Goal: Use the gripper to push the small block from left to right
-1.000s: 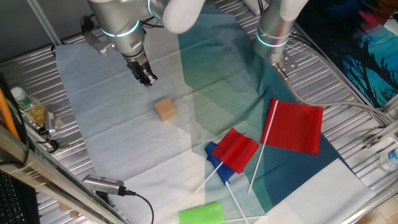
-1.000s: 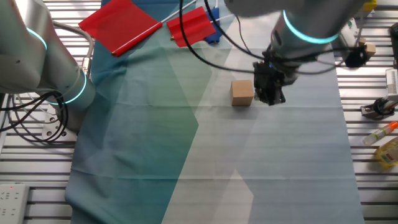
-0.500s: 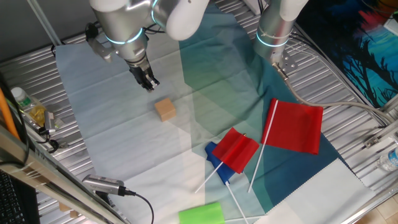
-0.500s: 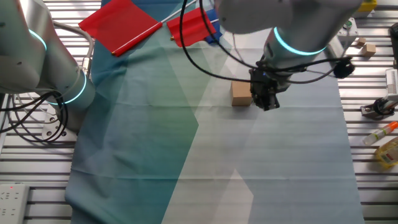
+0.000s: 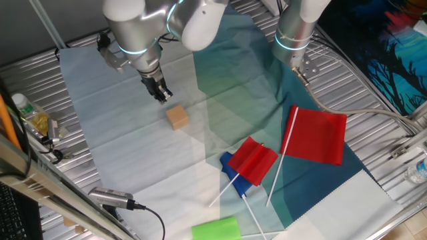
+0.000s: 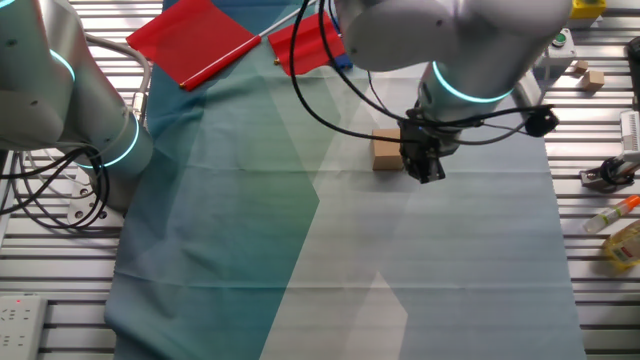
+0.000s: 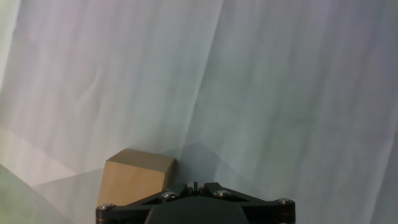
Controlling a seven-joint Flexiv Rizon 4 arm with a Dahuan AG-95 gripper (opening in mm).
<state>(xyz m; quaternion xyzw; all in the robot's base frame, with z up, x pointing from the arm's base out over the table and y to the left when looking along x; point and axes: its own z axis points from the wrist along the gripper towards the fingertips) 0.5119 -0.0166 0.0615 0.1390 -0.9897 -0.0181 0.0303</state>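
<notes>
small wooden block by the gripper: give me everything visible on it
The small light-brown wooden cube has plain, unmarked faces and sharp edges. It sits flat and upright on the pale grey part of the cloth, close to the teal section. The black two-fingered gripper hangs right beside it with its fingers together. Contact cannot be confirmed: one fixed view shows a slight gap, while in the other the tip overlaps the cube's edge. Nothing else touches it.

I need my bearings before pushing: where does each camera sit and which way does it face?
One fixed view: high, at the red flags' end of the cloth, facing the robot arms; shows the gripper near the small block.
The other fixed view: opposite side, flags far.
Hand view: on the hand, looking down its fingers.
All share the block.
</notes>
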